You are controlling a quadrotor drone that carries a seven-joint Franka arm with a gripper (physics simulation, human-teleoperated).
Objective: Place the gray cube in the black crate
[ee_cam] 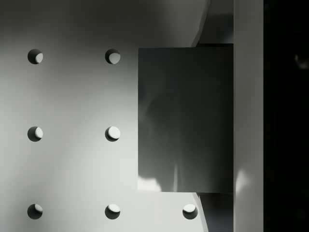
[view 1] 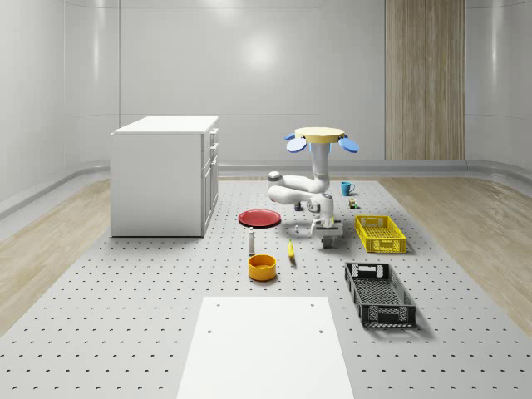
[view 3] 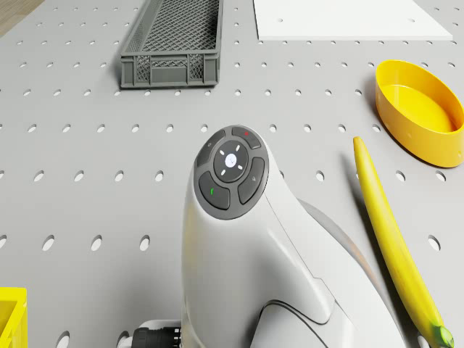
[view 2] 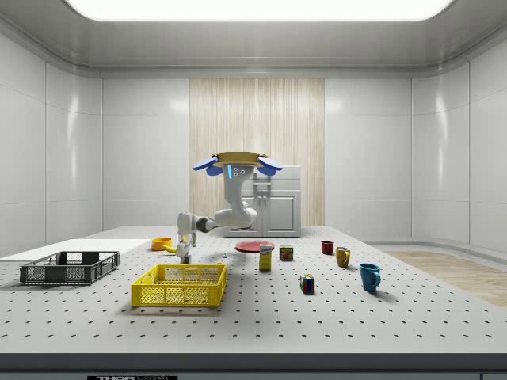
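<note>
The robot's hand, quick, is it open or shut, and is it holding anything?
Hand: low over the perforated table, right by the gray cube; open, shut or holding cannot be told.

drone [view 1: 320, 135]: yellow disc, blue rotors | arm [view 1: 293, 189]: white, glossy

Gray cube [ee_cam: 186, 118] seen close, on perforated table [ee_cam: 72, 96] — one finger [ee_cam: 248, 116] alongside
</note>
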